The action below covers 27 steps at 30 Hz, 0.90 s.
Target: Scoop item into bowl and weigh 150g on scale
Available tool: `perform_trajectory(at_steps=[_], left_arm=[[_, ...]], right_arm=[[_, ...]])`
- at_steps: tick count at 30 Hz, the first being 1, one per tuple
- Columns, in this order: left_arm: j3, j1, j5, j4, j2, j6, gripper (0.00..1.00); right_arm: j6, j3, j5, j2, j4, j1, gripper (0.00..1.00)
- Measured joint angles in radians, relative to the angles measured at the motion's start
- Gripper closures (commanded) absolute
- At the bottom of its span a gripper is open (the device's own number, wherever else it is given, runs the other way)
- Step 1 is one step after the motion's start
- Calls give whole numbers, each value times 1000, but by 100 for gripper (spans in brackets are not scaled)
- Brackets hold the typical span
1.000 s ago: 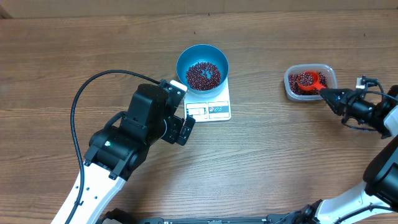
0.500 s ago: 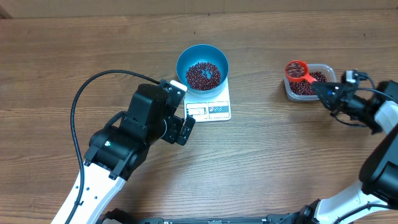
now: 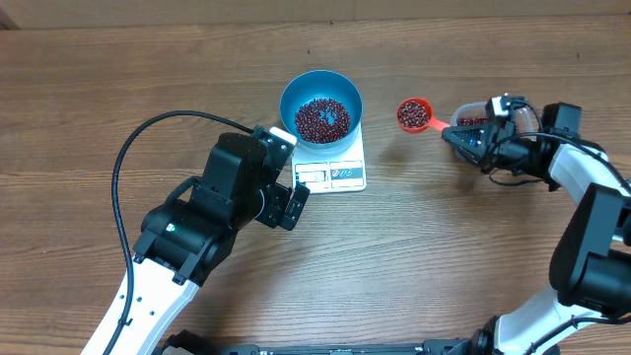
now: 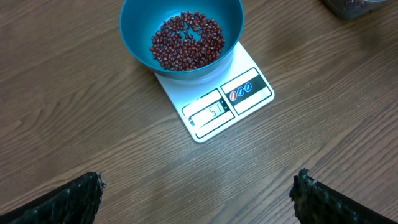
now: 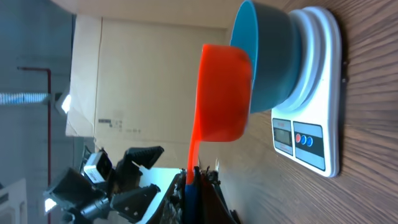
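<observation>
Holding a red scoop point(image 3: 413, 114) by its handle: right pincer point(image 3: 461, 136), clamped tight, scoop off the counter point(image 3: 444, 247) between blue bowl point(image 3: 321, 87) and clear tub point(image 3: 473, 110). Left pincer point(image 4: 196, 202): spread wide, gripping nothing, near the scale point(image 3: 345, 170). Bowl sits on scale. Beans point(image 3: 322, 118): heap inside bowl, further portion in scoop.

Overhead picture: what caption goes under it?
Right gripper holds a red scoop of beans near the blue bowl on the scale.
</observation>
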Motion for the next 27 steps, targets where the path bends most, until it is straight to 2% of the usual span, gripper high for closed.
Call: perform_trajectory(at_steps=[5, 14, 19, 24, 27], left_arm=[[0, 0, 0, 0, 0, 0, 0], [0, 0, 0, 0, 0, 0, 0], [0, 0, 0, 1, 0, 0, 0], [0, 0, 0, 0, 0, 0, 0], [0, 0, 0, 0, 0, 0, 0]], right_arm=[[100, -1, 34, 0, 135, 47, 96], [420, -5, 117, 0, 496, 187, 96], [541, -5, 159, 0, 629, 256, 96], [590, -5, 241, 0, 731, 319, 96], [562, -5, 309, 0, 777, 354, 96]])
